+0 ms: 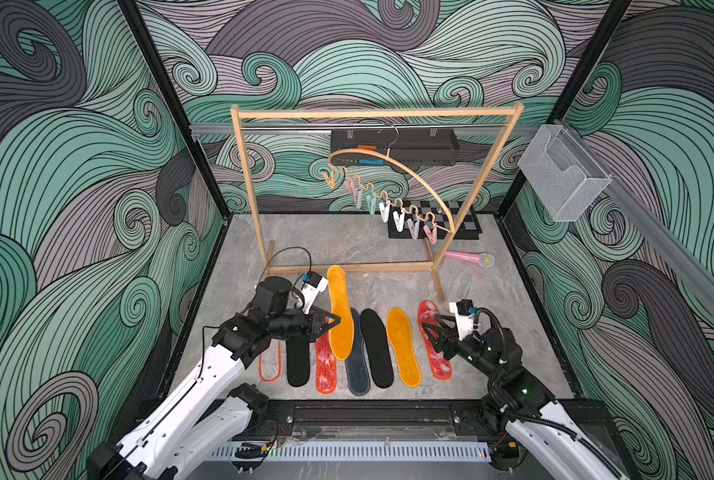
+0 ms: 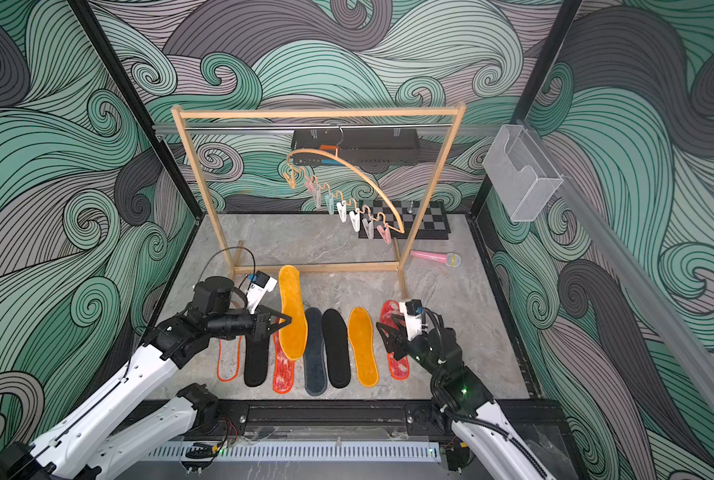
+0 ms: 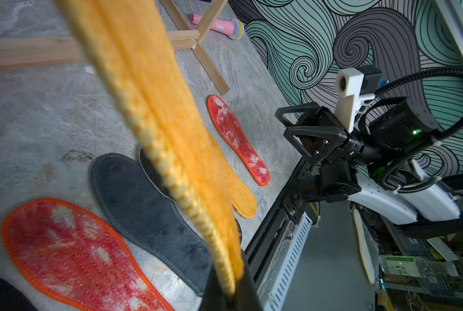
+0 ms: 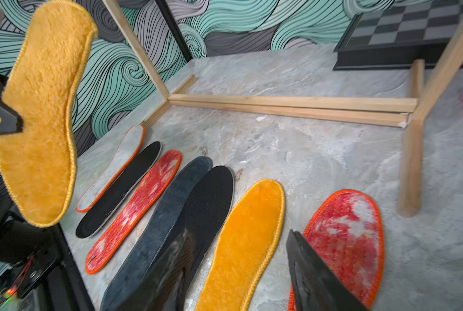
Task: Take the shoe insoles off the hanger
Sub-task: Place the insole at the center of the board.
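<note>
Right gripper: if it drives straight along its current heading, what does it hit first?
Probably the mustard insole lying flat. In the right wrist view it lies directly ahead of the right gripper, framed by its open jaws. Depth is unclear, so the gripper might pass just over it.

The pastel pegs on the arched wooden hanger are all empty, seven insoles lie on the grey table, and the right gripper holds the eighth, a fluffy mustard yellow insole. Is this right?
Wrong arm: the left gripper is shut on the fluffy mustard yellow insole, as both top views show. The right gripper is open and empty in the right wrist view. The rest holds.
</note>
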